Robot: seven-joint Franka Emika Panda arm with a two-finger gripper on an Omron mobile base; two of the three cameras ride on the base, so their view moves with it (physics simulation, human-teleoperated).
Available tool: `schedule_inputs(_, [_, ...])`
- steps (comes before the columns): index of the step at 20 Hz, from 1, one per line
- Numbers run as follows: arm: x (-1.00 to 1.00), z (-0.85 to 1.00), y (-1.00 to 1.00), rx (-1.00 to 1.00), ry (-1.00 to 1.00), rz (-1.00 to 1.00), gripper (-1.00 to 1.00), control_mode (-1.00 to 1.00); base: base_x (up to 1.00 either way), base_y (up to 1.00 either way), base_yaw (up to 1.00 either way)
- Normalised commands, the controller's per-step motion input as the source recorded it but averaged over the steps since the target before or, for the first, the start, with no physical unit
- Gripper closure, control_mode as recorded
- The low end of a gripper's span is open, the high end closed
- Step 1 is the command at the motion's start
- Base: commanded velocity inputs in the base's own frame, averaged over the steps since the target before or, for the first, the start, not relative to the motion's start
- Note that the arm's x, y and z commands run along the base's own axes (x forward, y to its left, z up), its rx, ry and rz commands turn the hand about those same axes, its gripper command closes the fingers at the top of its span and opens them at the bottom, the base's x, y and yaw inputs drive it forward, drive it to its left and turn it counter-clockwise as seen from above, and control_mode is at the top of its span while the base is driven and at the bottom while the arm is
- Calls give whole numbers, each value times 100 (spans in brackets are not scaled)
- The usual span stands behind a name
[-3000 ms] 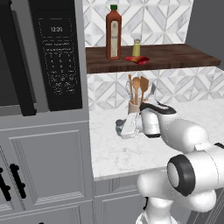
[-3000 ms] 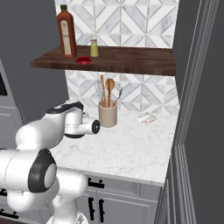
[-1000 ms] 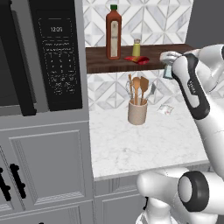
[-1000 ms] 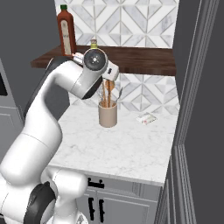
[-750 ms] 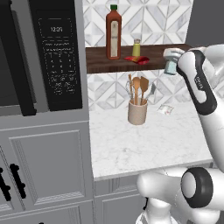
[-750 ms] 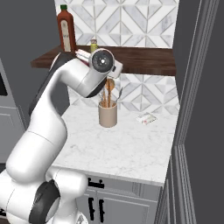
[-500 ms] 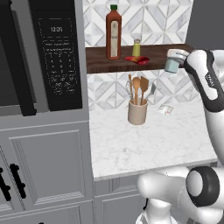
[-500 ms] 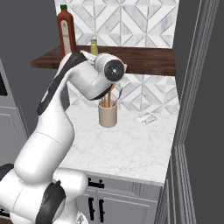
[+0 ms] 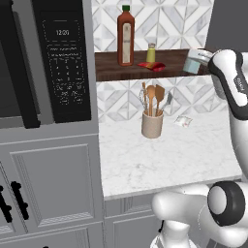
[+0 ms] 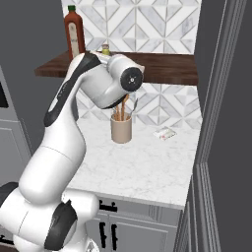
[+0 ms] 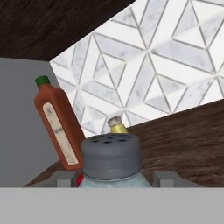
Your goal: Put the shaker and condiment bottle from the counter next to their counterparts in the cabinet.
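Now shaker (image 9: 193, 63) in claw (image 9: 195, 63) at cabinet (image 9: 172, 62) edge.

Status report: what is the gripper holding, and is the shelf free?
Gripper shut on shaker, held at shelf height, right of red packet. Tall bottle and yellow shaker stand further left. Nothing blocking.

microwave (image 9: 65, 58) clock: 12:20, in small pale numbers at the top of its dark panel
tall red bottle (image 9: 126, 36) label: too small to read
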Motion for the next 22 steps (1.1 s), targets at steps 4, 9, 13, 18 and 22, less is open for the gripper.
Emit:
schedule_inputs(4, [0,0,0,0,0,0,100,-100,0,0,0])
schedule_inputs(9, [0,0,0,0,-6,2,100,-100,0,0,0])
schedule_inputs(13, [0,0,0,-2,-12,5,100,-100,0,0,0])
schedule_inputs(18, [0,0,0,-12,-11,4,100,-100,0,0,0])
schedule_inputs(22, [0,1,0,-16,-1,0,100,-100,0,0,0])
